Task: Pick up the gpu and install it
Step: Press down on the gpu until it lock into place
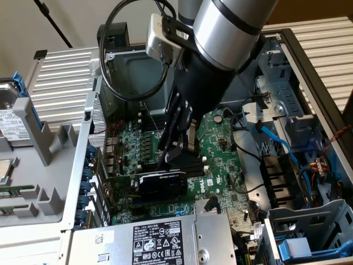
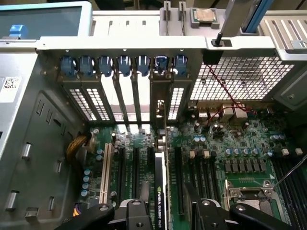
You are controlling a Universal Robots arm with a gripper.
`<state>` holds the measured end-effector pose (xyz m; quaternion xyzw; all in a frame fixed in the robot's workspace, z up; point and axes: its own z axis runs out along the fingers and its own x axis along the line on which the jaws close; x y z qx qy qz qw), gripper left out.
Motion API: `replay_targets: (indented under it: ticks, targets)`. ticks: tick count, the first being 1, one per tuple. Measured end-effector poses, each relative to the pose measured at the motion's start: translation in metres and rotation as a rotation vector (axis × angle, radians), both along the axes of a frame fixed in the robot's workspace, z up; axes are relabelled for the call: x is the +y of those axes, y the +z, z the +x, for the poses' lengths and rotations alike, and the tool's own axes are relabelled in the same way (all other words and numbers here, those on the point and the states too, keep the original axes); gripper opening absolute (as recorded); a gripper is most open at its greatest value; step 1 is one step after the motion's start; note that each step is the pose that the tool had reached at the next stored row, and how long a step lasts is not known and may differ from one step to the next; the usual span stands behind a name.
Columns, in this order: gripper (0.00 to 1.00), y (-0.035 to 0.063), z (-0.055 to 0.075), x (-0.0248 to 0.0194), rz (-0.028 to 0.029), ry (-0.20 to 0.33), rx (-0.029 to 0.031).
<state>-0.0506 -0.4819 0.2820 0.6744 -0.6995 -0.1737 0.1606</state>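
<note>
The gpu [image 1: 161, 184] stands on edge in a motherboard [image 1: 218, 146] slot, bracket toward the rear slot covers [image 2: 122, 67]. The gripper [image 1: 177, 150] hovers just above, jaws apart, holding nothing. Installing looks nearly done; seating needs checking.

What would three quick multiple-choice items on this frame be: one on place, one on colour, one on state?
1. Where is the gpu?
A. lying flat on a desk
B. standing on edge on the motherboard
C. in a person's hand

2. What colour are the slot clips along the case's rear bracket row?
A. red
B. yellow
C. blue

3. How is the end effector?
A. open, just above the gpu
B. shut on a screwdriver
C. shut on a fan

Key: 1 B, the card stands upright among the board's slots; 2 C, the wrist view shows a row of blue clips; 3 A, its fingers stand apart on either side of the card's top edge.
</note>
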Motion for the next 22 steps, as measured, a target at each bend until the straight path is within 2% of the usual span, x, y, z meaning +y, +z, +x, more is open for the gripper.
replay_targets:
  ticks: [3, 7, 14, 16, 19, 22]
  targets:
    - [0.4, 0.001, -0.004, 0.0003, -0.0001, 0.0, -0.022]
    - [0.4, 0.0031, -0.009, 0.0011, -0.0001, 0.0, -0.0411]
    - [0.4, 0.006, -0.019, 0.0032, -0.0009, 0.0, -0.0812]
    - [0.4, 0.0065, -0.02, 0.0038, -0.0014, 0.0, -0.0907]
    - [0.4, 0.0068, -0.021, 0.0043, -0.0017, 0.0, -0.0999]
    - [0.4, 0.0069, -0.021, 0.0043, -0.0017, 0.0, -0.1008]
